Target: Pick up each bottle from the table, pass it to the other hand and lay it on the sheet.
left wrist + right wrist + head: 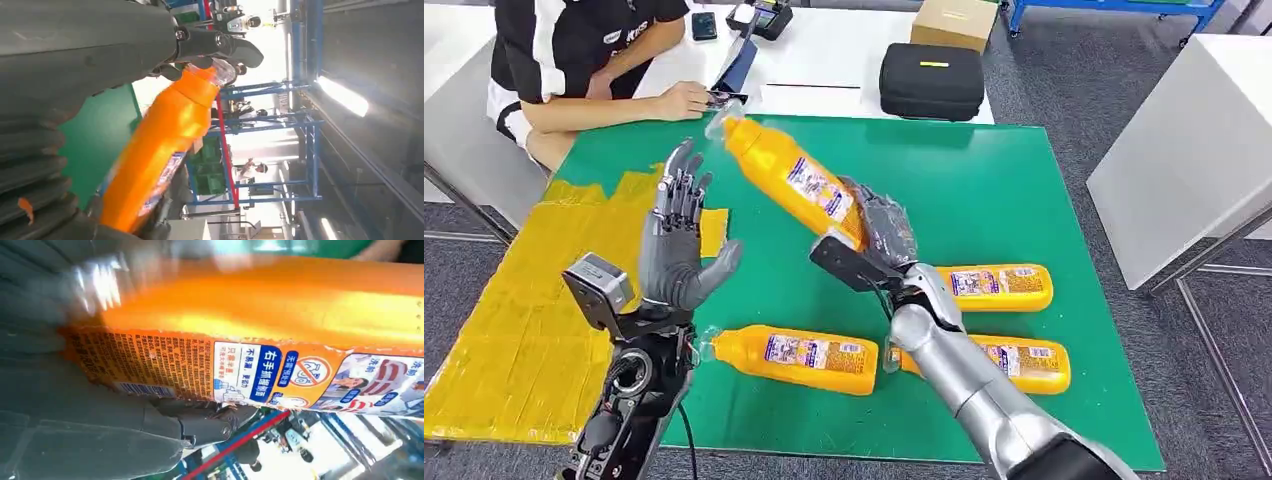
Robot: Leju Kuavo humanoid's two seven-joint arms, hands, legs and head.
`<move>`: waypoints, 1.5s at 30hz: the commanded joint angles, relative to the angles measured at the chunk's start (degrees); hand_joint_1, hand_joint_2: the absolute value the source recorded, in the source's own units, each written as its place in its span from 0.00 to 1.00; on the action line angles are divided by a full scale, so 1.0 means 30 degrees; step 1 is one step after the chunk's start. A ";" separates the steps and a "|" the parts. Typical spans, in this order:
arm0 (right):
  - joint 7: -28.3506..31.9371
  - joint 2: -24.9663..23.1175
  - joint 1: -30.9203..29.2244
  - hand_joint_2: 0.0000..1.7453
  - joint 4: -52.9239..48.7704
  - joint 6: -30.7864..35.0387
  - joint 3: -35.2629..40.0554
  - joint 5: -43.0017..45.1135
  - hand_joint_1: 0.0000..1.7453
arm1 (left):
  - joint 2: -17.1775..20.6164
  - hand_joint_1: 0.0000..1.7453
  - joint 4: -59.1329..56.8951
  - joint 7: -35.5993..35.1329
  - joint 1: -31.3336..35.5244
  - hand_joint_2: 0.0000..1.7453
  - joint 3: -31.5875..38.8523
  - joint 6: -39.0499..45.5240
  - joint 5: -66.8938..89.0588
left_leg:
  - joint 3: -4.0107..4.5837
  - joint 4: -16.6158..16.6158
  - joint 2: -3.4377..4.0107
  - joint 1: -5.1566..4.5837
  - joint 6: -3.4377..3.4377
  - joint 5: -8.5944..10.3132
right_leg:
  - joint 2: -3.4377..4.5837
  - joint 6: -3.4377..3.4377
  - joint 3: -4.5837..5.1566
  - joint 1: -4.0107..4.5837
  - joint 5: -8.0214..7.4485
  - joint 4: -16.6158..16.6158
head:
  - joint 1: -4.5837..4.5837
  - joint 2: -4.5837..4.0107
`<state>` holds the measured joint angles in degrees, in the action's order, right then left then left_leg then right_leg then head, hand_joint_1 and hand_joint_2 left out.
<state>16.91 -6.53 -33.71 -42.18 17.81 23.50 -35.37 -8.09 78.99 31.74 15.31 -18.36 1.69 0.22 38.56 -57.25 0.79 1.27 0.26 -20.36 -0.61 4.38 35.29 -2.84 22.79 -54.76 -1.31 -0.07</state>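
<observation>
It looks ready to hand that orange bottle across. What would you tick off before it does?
1. Right hand grips the raised bottle near its base: ok.
2. Left hand open, fingers apart, beside the bottle: ok.
3. Left hand touching the bottle: not yet.
4. Yellow sheet has bare room: ok.
5. Person's hand rests at the table's far edge, near the bottle's cap: not ok.
6. Three bottles wait on the green table: ok.

I see the green table (1024, 180) carrying a yellow sheet (514, 310) beyond my left hand's fingers (686, 185), and three orange bottles (794, 357) lying below my right hand's fingers (886, 225).
</observation>
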 commanded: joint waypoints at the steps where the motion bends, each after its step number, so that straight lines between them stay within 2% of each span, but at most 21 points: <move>1: 0.1543 -0.0081 0.1856 1.00 -0.4586 0.1990 -0.1948 0.1890 1.00 | 0.0642 0.00 -0.0846 -0.2162 0.1238 1.00 -0.0168 -0.2438 -0.1812 | -0.0095 -0.0015 -0.0048 0.0002 0.0011 -0.0054 | -0.0023 -0.0120 -0.0094 0.0013 0.0063 -0.0025 | 0.0007 0.0000; 5: 0.1864 0.0067 0.3637 1.00 -0.7902 0.2297 -0.2215 0.2857 1.00 | 0.0597 0.00 -0.2192 -0.3686 0.2387 1.00 -0.0524 -0.4138 -0.3073 | -0.0054 -0.0004 -0.0061 0.0004 0.0011 -0.0026 | -0.0051 -0.0083 -0.0066 0.0011 0.0044 -0.0010 | -0.0001 0.0000; 7: 0.2036 0.0246 0.4217 1.00 -0.9084 0.0492 -0.2170 0.4393 1.00 | 0.0473 0.00 -0.3129 -0.4426 0.3129 1.00 -0.0634 -0.5851 -0.5179 | -0.0043 0.0005 -0.0071 -0.0002 0.0010 -0.0013 | -0.0064 -0.0071 -0.0056 0.0004 0.0038 -0.0007 | 0.0007 0.0000; 9: 0.2148 0.0302 0.4355 1.00 -0.9364 -0.0119 -0.2095 0.4822 1.00 | 0.0460 0.00 -0.3434 -0.4642 0.3527 1.00 -0.0872 -0.6515 -0.6000 | -0.0113 -0.0021 -0.0091 0.0002 0.0014 -0.0060 | -0.0066 -0.0131 -0.0124 0.0013 0.0085 -0.0034 | -0.0001 0.0000; 10: 0.2190 0.0330 0.4440 1.00 -0.9503 -0.0379 -0.2144 0.5029 1.00 | 0.0411 0.00 -0.3542 -0.4814 0.3777 1.00 -0.0998 -0.6732 -0.6419 | -0.0059 -0.0008 -0.0074 0.0000 0.0011 -0.0028 | -0.0057 -0.0090 -0.0071 0.0009 0.0048 -0.0017 | -0.0001 0.0000; 17: 0.2232 0.0365 0.4477 1.00 -0.9494 -0.0537 -0.2138 0.5100 1.00 | 0.0347 0.00 -0.3632 -0.5033 0.4019 1.00 -0.1112 -0.6959 -0.6829 | -0.0127 -0.0015 -0.0047 -0.0002 0.0016 -0.0066 | -0.0015 -0.0125 -0.0116 0.0010 0.0066 -0.0016 | 0.0006 0.0000; 19: 0.2371 0.0340 0.4471 1.00 -0.9376 -0.0710 -0.2156 0.5278 1.00 | 0.0377 0.08 -0.3663 -0.5190 0.4066 1.00 -0.1162 -0.7221 -0.7262 | -0.0102 -0.0014 -0.0042 -0.0004 0.0015 -0.0057 | -0.0014 -0.0107 -0.0093 0.0006 0.0056 -0.0015 | 0.0007 0.0000; 22: 0.2448 0.0396 0.4747 1.00 -0.9504 -0.0856 -0.2039 0.5307 1.00 | 0.0333 0.00 -0.3890 -0.5202 0.4415 1.00 -0.1369 -0.7053 -0.7240 | -0.0059 0.0003 -0.0042 0.0002 0.0007 -0.0026 | -0.0024 -0.0076 -0.0053 0.0009 0.0029 0.0002 | -0.0001 0.0000; 27: 0.2514 0.0425 0.4803 1.00 -0.9285 -0.1075 -0.1647 0.5193 1.00 | 0.0286 0.00 -0.4398 -0.5234 0.4993 1.00 -0.1656 -0.6727 -0.7128 | -0.0142 -0.0025 -0.0051 0.0000 0.0016 -0.0080 | -0.0019 -0.0141 -0.0132 0.0013 0.0082 -0.0029 | -0.0001 0.0000; 33: 0.2420 0.0442 0.4526 1.00 -0.8650 -0.1247 -0.1147 0.4786 1.00 | 0.0353 0.00 -0.4417 -0.5157 0.5101 1.00 -0.1760 -0.6596 -0.7014 | -0.0098 -0.0012 -0.0017 0.0003 0.0011 -0.0053 | 0.0010 -0.0104 -0.0082 0.0013 0.0043 -0.0009 | -0.0001 0.0000; 37: 0.2267 0.0286 0.4114 1.00 -0.7498 -0.1620 -0.0250 0.4223 1.00 | 0.0347 0.00 -0.4488 -0.5127 0.5254 1.00 -0.1835 -0.6448 -0.6950 | -0.0142 -0.0021 -0.0001 0.0003 0.0013 -0.0081 | 0.0033 -0.0134 -0.0119 0.0015 0.0062 -0.0020 | 0.0007 0.0000; 40: 0.2057 0.0057 0.3655 1.00 -0.6286 -0.2492 0.1020 0.3818 1.00 | 0.0359 0.00 -0.4565 -0.5118 0.5368 1.00 -0.1908 -0.6230 -0.6933 | -0.0063 0.0002 0.0008 0.0004 0.0004 -0.0032 | 0.0025 -0.0073 -0.0046 0.0011 0.0017 0.0002 | -0.0001 0.0000; 45: 0.2027 0.0002 0.3633 1.00 -0.6168 -0.2455 0.1136 0.3745 1.00 | 0.0364 0.00 -0.4564 -0.5116 0.5370 1.00 -0.1911 -0.6221 -0.6938 | -0.0088 -0.0003 0.0000 0.0005 0.0008 -0.0046 | 0.0023 -0.0095 -0.0070 0.0014 0.0033 -0.0005 | -0.0001 0.0000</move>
<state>23.21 -6.10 -19.43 -67.45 10.82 23.21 -24.00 -8.04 69.29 16.48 28.68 -22.73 -17.22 -20.70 38.58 -57.24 0.80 1.27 0.25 -20.36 -0.62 4.37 35.33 -2.84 22.79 -54.76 -1.31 -0.07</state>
